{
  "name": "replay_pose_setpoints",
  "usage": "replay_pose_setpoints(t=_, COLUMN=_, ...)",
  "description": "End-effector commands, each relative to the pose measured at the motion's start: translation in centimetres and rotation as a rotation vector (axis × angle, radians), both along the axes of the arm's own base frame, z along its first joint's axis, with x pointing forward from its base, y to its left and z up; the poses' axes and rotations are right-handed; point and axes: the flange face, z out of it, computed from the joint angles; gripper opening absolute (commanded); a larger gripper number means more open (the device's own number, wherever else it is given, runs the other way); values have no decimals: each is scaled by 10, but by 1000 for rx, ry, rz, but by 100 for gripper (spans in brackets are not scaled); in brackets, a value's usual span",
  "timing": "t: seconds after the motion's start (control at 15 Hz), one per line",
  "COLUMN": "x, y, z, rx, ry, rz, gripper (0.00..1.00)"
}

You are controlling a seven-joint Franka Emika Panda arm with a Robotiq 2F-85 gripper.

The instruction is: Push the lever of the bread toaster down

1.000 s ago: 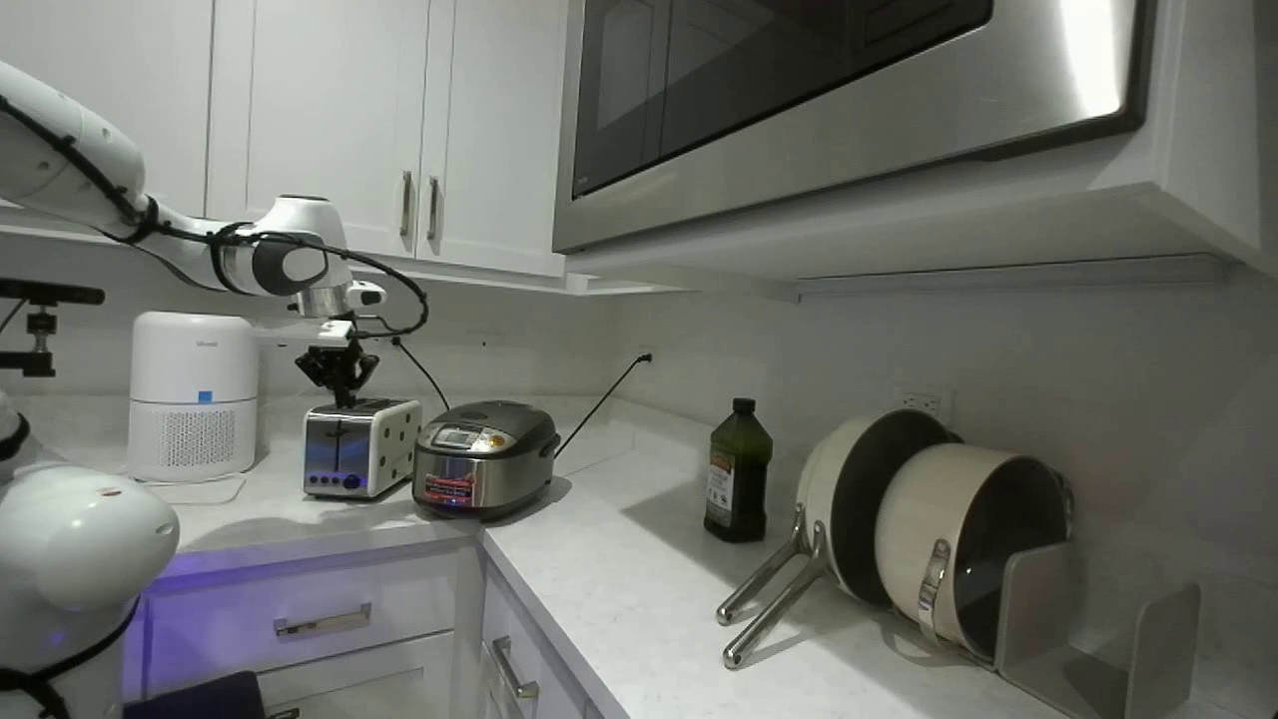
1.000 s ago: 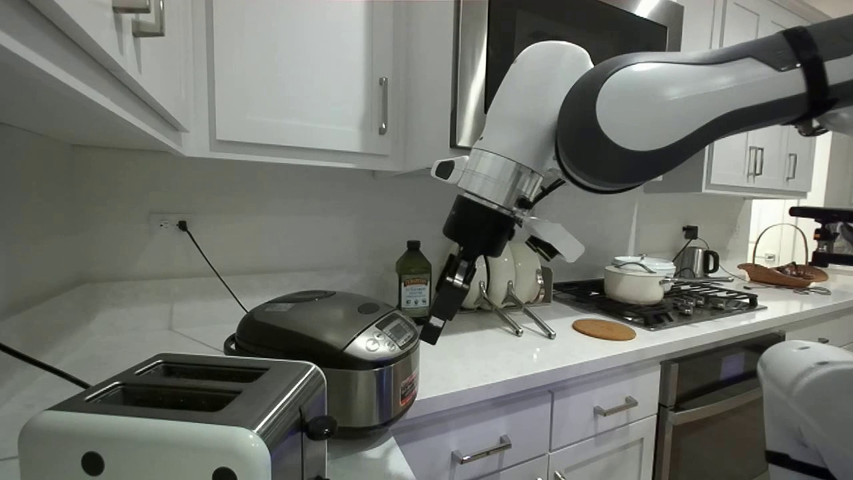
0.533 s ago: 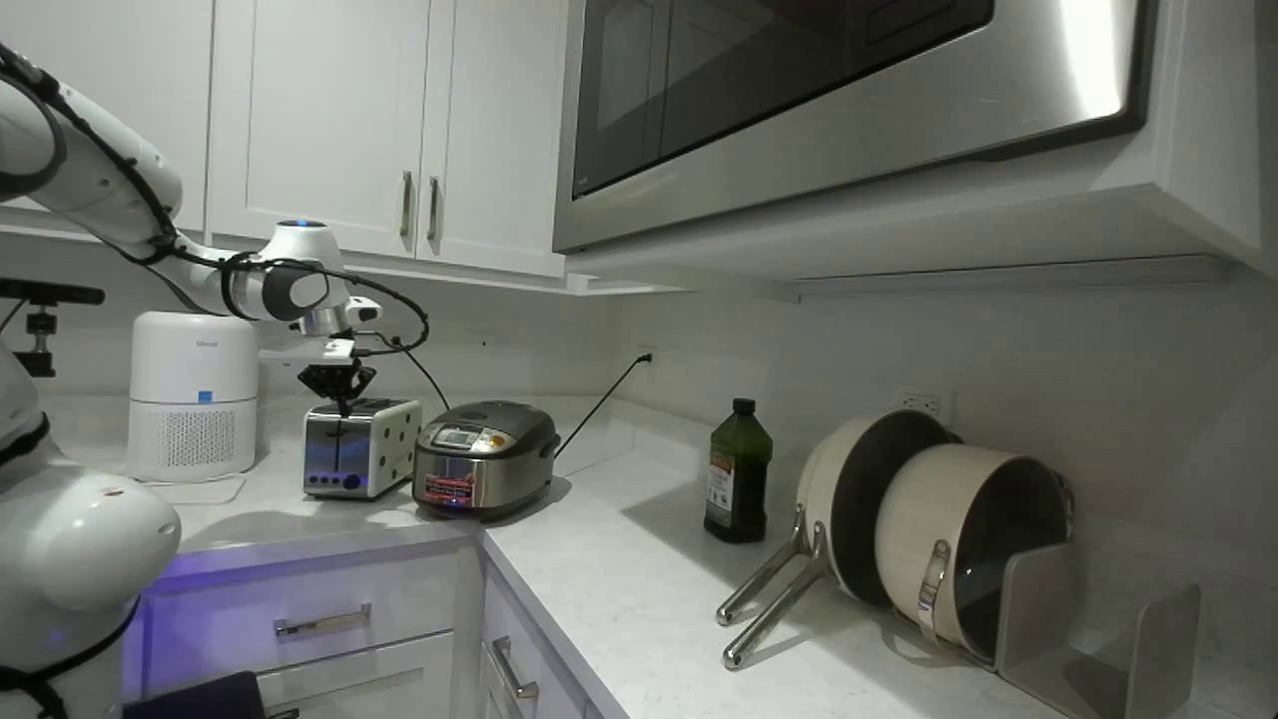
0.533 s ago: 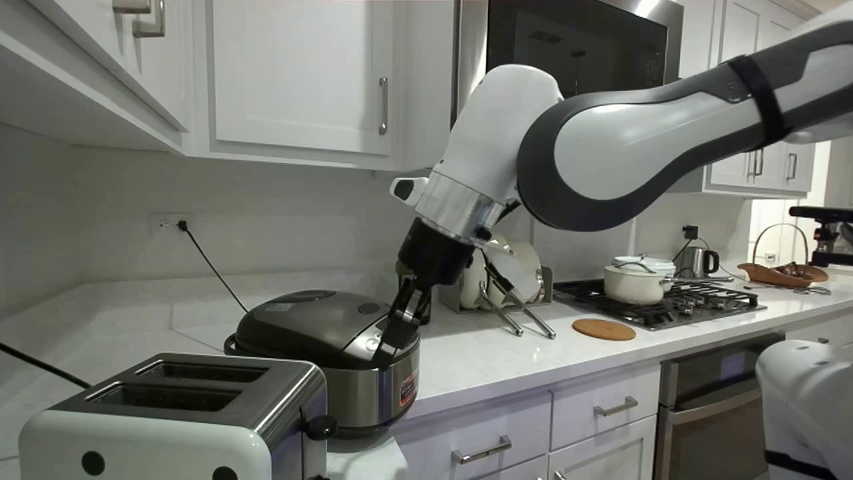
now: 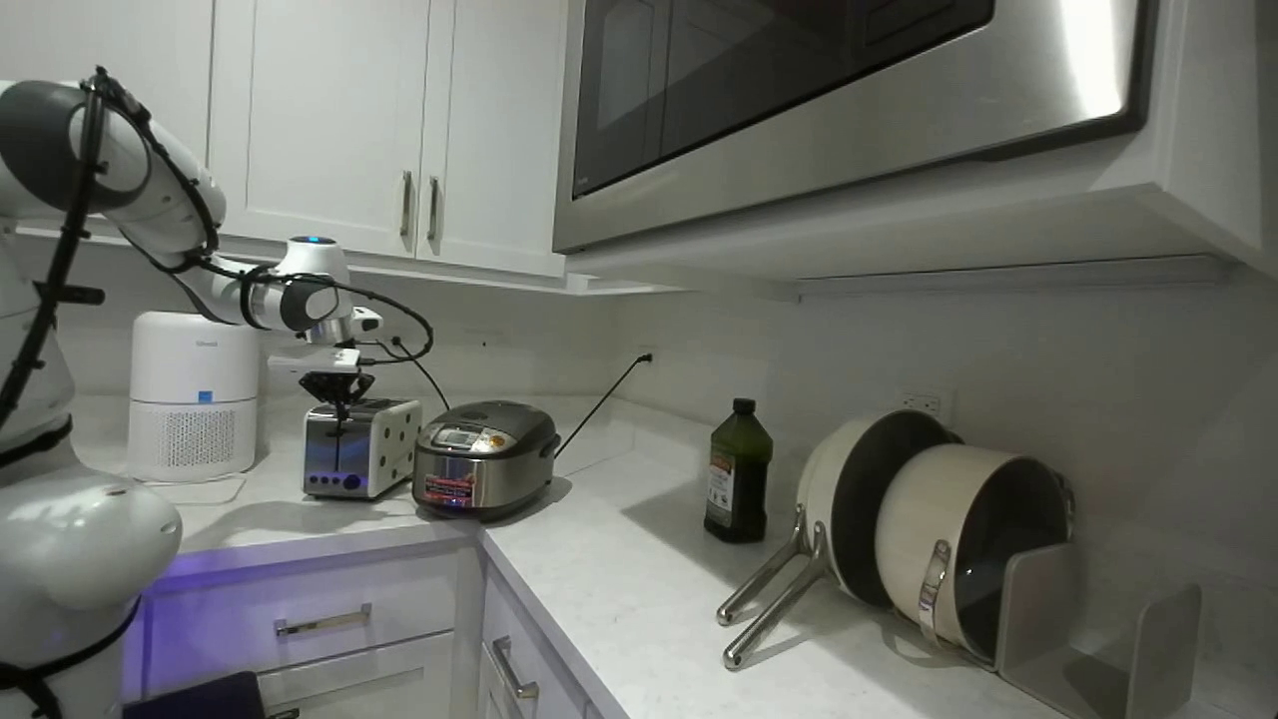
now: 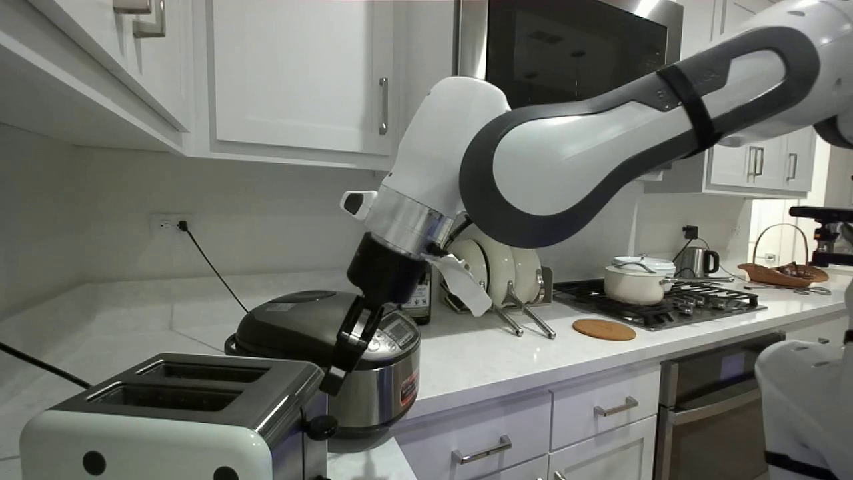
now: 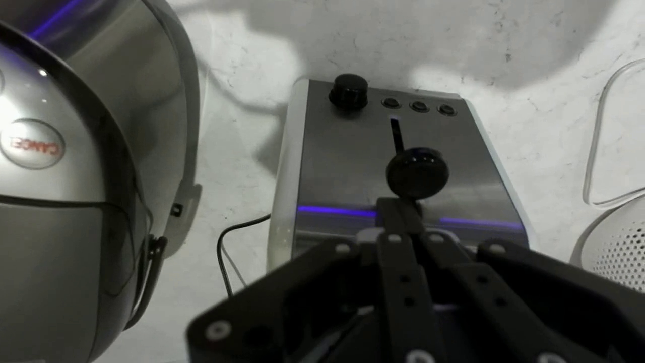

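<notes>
The bread toaster (image 5: 357, 454) stands on the counter. It has a silver front, a dark slotted top and white sides with black dots, and also shows in an exterior view (image 6: 153, 433) and the wrist view (image 7: 342, 161). Its lever has a round black knob (image 7: 417, 173), high on a vertical slot in the front; the knob also shows in an exterior view (image 6: 321, 427). My gripper (image 7: 400, 204) has its fingers together with nothing between them. In an exterior view the fingertips (image 6: 331, 381) point down, just above the knob. Whether they touch it I cannot tell.
A silver rice cooker (image 6: 313, 333) stands close beside the toaster. A white air purifier (image 5: 195, 399) is on its other side. A dark bottle (image 5: 739, 474) and racked pans (image 5: 849, 519) stand along the counter. Wall cabinets (image 5: 329, 120) hang above.
My gripper has come down and moved toward the toaster's front, from out in front of it to just above the lever knob. The toaster and its lever have not visibly moved.
</notes>
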Motion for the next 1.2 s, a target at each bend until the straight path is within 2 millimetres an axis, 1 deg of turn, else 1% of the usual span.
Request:
replay_pose_setpoints(t=0.0, x=14, y=24, z=-1, rx=13, ry=8, rz=6, gripper=0)
replay_pose_setpoints(t=0.2, x=20, y=32, z=-7, rx=5, ry=24, rz=11, gripper=0)
replay_pose_setpoints(t=0.67, x=24, y=40, z=-8, rx=-81, ry=28, rz=-26, gripper=0)
replay_pose_setpoints(t=0.93, x=25, y=44, z=-6, rx=-145, ry=54, rz=-55, gripper=0)
replay_pose_setpoints(t=1.13, x=29, y=48, z=-10, rx=-183, ry=91, rz=-63, gripper=0)
